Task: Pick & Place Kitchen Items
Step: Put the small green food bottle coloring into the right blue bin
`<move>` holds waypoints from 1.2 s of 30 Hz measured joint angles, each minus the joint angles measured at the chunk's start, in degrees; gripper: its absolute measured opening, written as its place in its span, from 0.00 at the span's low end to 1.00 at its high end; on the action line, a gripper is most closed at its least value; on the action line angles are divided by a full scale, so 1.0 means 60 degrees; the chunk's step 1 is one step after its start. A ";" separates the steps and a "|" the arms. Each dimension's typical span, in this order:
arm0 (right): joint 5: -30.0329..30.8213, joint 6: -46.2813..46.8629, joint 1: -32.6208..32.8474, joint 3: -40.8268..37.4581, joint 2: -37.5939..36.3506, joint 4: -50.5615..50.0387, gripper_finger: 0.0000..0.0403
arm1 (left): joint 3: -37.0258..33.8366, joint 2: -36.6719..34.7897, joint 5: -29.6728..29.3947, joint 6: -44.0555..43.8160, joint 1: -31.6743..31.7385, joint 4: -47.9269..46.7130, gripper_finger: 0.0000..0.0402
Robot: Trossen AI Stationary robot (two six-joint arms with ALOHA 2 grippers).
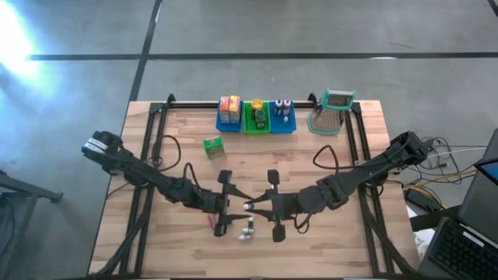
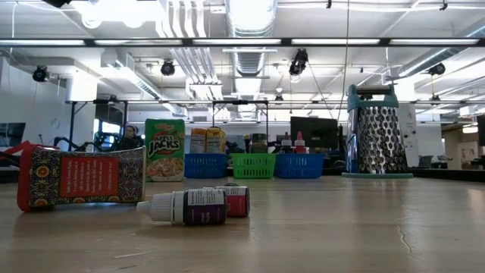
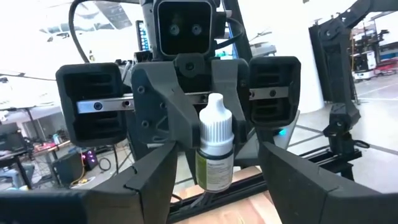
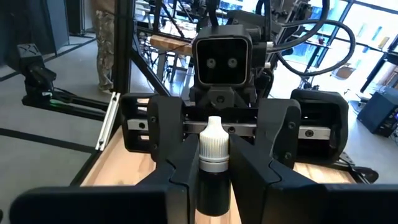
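A purple-labelled bottle [image 2: 189, 206] lies on its side at the counter's [image 1: 342, 233] near edge, right of a red patterned packet [image 2: 79, 178]. Above, the left claw [image 1: 226, 204] stands open around a small white-capped bottle [image 1: 247, 207]. The right claw [image 1: 274, 204] is clamped on it.

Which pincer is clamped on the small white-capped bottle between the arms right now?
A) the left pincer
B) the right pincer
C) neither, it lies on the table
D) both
B: in the right wrist view the right pincer has its fingers closed against the white-capped bottle, while in the left wrist view the left pincer stands wide of that bottle without touching it.
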 joint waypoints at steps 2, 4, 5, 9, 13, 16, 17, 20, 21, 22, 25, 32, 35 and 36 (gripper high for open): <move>0.0000 -0.0020 0.0000 0.0000 0.0000 0.0060 0.16 | 0.0016 0.0000 -0.0001 -0.0016 -0.0001 0.0013 0.58; 0.0000 -0.0067 -0.0004 0.0000 0.0000 0.0179 0.16 | 0.0016 0.0000 -0.0004 -0.0024 0.0003 0.0058 0.58; 0.0000 -0.0111 -0.0004 0.0000 0.0000 0.0240 0.16 | 0.0019 0.0000 0.0003 -0.0029 0.0008 0.0071 0.58; 0.0004 -0.0277 -0.0007 0.0000 0.0000 0.0338 0.16 | 0.0019 0.0000 0.0003 0.0010 0.0017 0.0099 0.58; 0.0011 -0.0439 -0.0007 0.0000 0.0004 0.0464 0.16 | 0.0020 0.0000 0.0006 0.0084 0.0043 0.0223 0.58; 0.0030 -0.0506 -0.0011 0.0000 0.0004 0.0548 0.16 | 0.0075 0.0000 -0.0001 0.0182 0.0083 0.0234 0.58; 0.0033 -0.0526 -0.0011 0.0000 0.0004 0.0575 0.16 | 0.0094 0.0003 -0.0007 0.0185 0.0106 0.0233 0.58; 0.0039 -0.0670 -0.0015 0.0000 0.0004 0.0621 0.16 | 0.0174 0.0004 -0.0037 0.0188 0.0193 0.0229 0.57; 0.0041 -0.0703 -0.0018 0.0000 0.0004 0.0632 0.16 | 0.0202 0.0004 -0.0037 0.0188 0.0223 0.0233 0.56; 0.0041 -0.0716 -0.0018 0.0000 0.0004 0.0633 0.16 | 0.0209 0.0004 -0.0041 0.0188 0.0238 0.0236 0.55; 0.0069 -0.0757 -0.0018 0.0000 0.0004 0.0633 0.16 | 0.0205 0.0004 -0.0066 0.0183 0.0272 0.0230 0.50; 0.0066 -0.0824 -0.0015 0.0000 0.0004 0.0679 0.16 | 0.0194 0.0004 -0.0078 -0.0038 0.0334 0.0229 0.38; 0.0073 -0.0848 -0.0015 0.0000 0.0004 0.0677 0.16 | 0.0194 0.0004 -0.0092 -0.0070 0.0334 0.0186 0.36; 0.0073 -0.0848 -0.0015 0.0000 0.0004 0.0670 0.16 | 0.0194 0.0004 -0.0092 -0.0085 0.0334 0.0182 0.35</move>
